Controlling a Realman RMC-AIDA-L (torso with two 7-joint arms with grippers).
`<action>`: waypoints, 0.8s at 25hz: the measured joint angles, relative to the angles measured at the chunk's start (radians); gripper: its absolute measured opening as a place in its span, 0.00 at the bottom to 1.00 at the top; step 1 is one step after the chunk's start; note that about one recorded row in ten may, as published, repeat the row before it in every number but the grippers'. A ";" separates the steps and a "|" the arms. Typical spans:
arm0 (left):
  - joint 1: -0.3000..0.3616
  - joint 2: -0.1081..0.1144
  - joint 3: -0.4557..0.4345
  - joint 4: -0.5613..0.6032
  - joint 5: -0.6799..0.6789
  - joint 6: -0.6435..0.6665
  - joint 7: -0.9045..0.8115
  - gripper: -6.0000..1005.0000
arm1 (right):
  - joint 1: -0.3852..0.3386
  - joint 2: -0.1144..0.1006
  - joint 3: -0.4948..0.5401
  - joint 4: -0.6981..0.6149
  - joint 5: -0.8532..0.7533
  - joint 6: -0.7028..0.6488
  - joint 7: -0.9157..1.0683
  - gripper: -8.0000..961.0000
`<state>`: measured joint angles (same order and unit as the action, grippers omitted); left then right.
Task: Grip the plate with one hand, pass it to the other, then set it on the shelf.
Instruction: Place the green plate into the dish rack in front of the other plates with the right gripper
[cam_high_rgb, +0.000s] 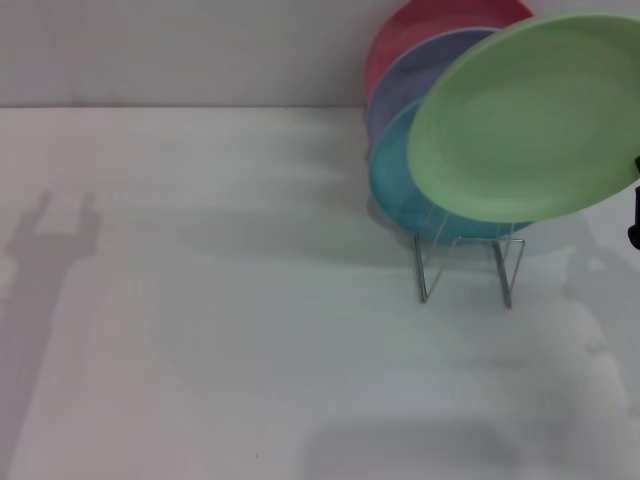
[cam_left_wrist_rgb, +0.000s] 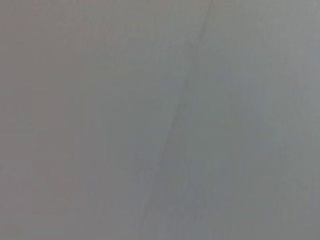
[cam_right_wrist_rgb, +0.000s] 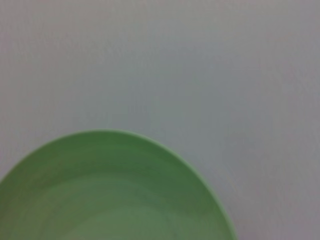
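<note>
Head view: the shelf (cam_high_rgb: 468, 266) at 3 o'clock holds a turquoise plate (cam_high_rgb: 400, 195), a lavender plate (cam_high_rgb: 405, 85) and a red plate (cam_high_rgb: 400, 35). The plate (cam_high_rgb: 530, 120) hangs tilted before them. The right gripper (cam_high_rgb: 634, 215) at its rim: grip unclear. The table (cam_high_rgb: 200, 300) spreads leftward.

Right wrist view: the plate (cam_right_wrist_rgb: 107, 192) fills one corner.

Worktop (cam_high_rgb: 250, 330): you have a plain white matte surface filling most of the head view, running back to a straight edge.
Wall (cam_high_rgb: 180, 50): behind the worktop you see a bare, pale grey-white wall, meeting it along a level line.
Light: soft and even for you, from above; faint grey shadows fall on the worktop, one tall two-pronged shadow (cam_high_rgb: 55, 250) at your left.
Wrist views: only blank pale grey surface as backdrop.
</note>
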<state>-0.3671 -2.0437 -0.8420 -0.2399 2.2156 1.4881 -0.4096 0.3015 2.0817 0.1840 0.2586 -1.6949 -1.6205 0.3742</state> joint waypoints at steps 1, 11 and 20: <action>0.001 0.001 -0.001 -0.003 0.004 0.000 0.000 0.57 | 0.000 0.000 0.000 0.000 0.000 0.003 0.000 0.02; 0.037 0.022 0.000 -0.057 0.021 0.005 -0.009 0.57 | -0.007 0.002 -0.008 0.004 -0.003 0.035 0.000 0.02; 0.074 0.032 -0.003 -0.105 0.046 0.018 -0.009 0.57 | -0.010 0.003 -0.009 -0.001 -0.004 0.049 -0.012 0.02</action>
<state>-0.2930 -2.0113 -0.8451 -0.3445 2.2615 1.5061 -0.4189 0.2915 2.0847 0.1752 0.2578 -1.6985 -1.5717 0.3618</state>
